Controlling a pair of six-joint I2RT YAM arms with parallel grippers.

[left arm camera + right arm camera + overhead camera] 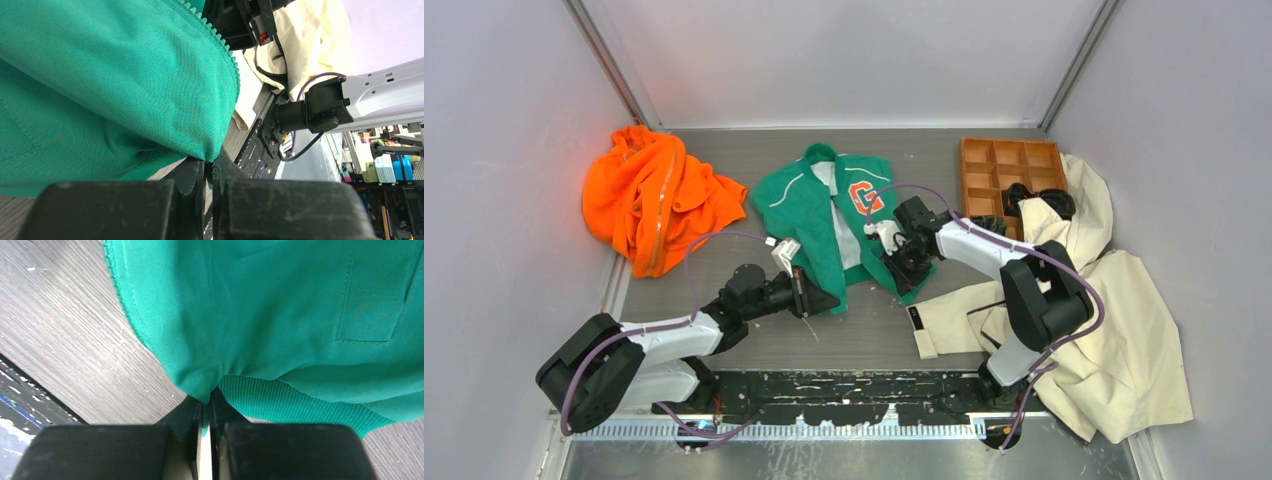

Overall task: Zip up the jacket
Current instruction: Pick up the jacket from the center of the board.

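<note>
The green jacket (pixel 809 205) lies open on the table, its pale lining and the orange "G" patch (pixel 865 196) showing. My left gripper (pixel 827 300) is shut on the bottom corner of the jacket's left front panel. In the left wrist view the gripper (pixel 210 163) pinches green cloth (pixel 100 75) just below the zipper teeth (pixel 222 45). My right gripper (pixel 910 272) is shut on the bottom corner of the right panel. The right wrist view shows the gripper (pixel 205 399) clamping fabric beside the ribbed hem (pixel 300 402), with zipper teeth (pixel 117 287) along the panel edge. The zipper slider is not visible.
A bright orange garment (pixel 659 195) is heaped at the back left. A wooden compartment tray (pixel 1007 165) stands at the back right. A cream coat (pixel 1114 320) spreads over the right side, under my right arm. Grey walls close in the table.
</note>
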